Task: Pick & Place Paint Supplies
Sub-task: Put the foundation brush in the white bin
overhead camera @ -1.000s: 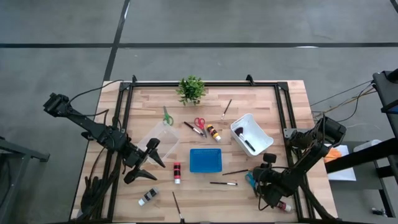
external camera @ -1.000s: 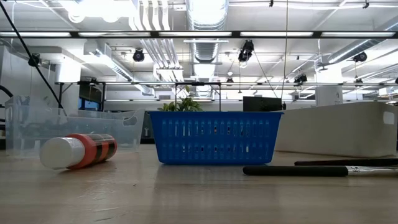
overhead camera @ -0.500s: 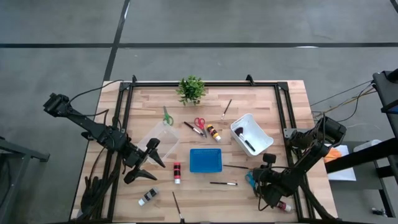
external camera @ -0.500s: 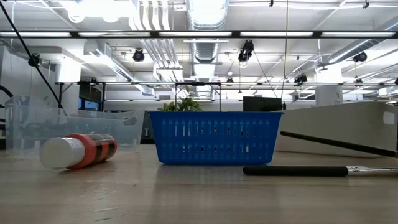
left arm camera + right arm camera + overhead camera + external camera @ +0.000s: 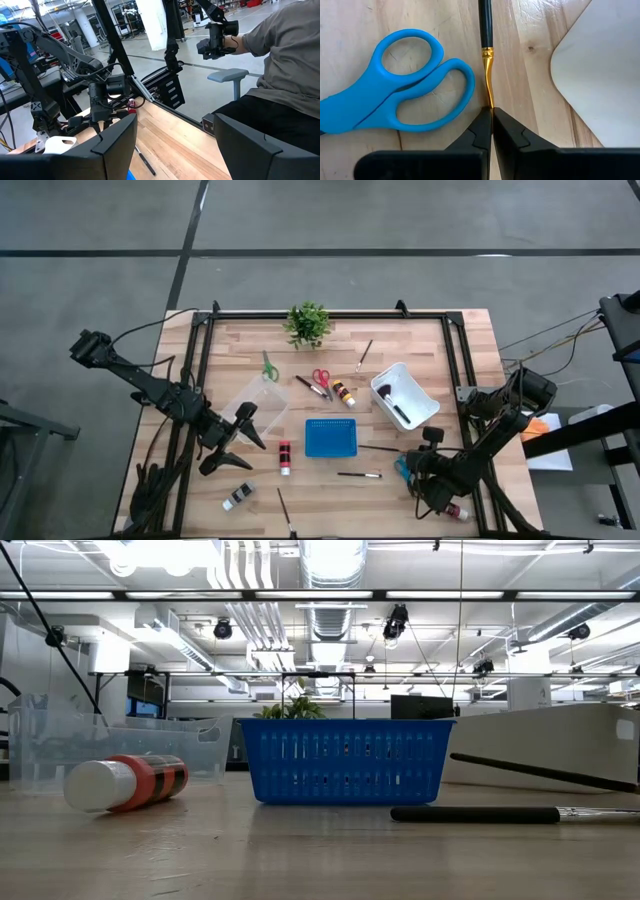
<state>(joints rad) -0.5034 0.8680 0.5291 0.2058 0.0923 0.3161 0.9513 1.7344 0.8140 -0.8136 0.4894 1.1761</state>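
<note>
Your wooden counter (image 5: 420,340) sits in a bright workshop. Your right claw (image 5: 492,116) is pressed together on the gold ferrule of a brush (image 5: 485,30), with blue-handled scissors (image 5: 400,100) just beside it and the white bin (image 5: 600,65) on the other side. In the low view that brush (image 5: 545,771) hangs tilted, its handle end raised off the wood above another brush (image 5: 480,813) lying flat. Since 1 second ago it has gone from lying flat to lifted at 1 end. I judge the pick is done; your next move calls for raising it clear and carrying it to a bin, likely the white bin (image 5: 412,388). Your left claw (image 5: 235,442) waits spread near the clear bin (image 5: 256,396) and red bottle (image 5: 285,457), holding nothing.
</note>
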